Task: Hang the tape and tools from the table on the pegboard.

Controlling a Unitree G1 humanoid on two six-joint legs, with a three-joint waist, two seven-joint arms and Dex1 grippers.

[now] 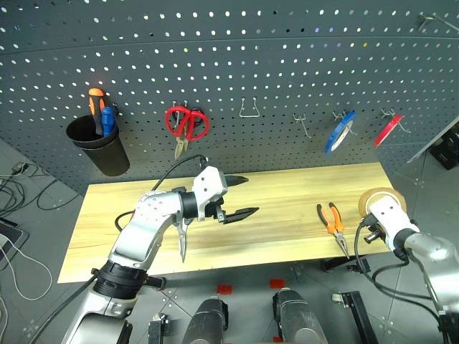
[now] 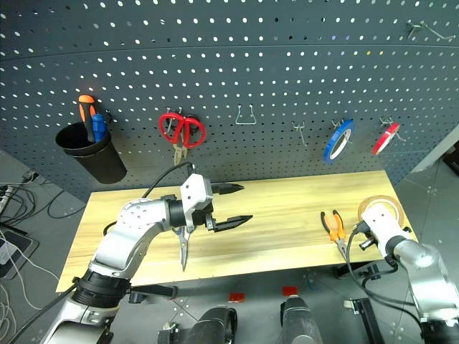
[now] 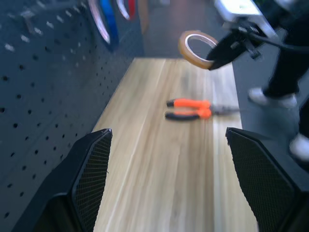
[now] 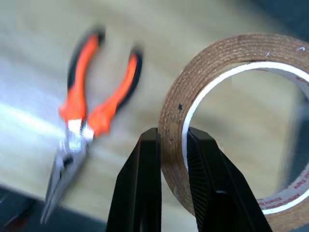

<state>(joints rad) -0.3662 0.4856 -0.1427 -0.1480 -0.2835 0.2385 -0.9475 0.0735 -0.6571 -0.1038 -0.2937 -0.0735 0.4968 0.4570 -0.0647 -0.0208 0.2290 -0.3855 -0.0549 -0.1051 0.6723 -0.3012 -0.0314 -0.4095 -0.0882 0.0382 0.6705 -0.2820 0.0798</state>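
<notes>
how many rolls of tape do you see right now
3: the tan tape pinched in the right gripper, and a blue roll and a red roll hanging on the pegboard.

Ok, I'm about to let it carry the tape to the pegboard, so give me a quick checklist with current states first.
1. Right gripper shut on the tape, fingers pinching the ring's wall: ok.
2. Tape lifted off the table: ok, seen in the left wrist view.
3. Free hook on the pegboard: ok.
4. Left gripper open, holding nothing: ok.
5. Pliers lying on the table, apart from the tape: ok.
6. Grip firm enough for the carry: cannot tell.
</notes>
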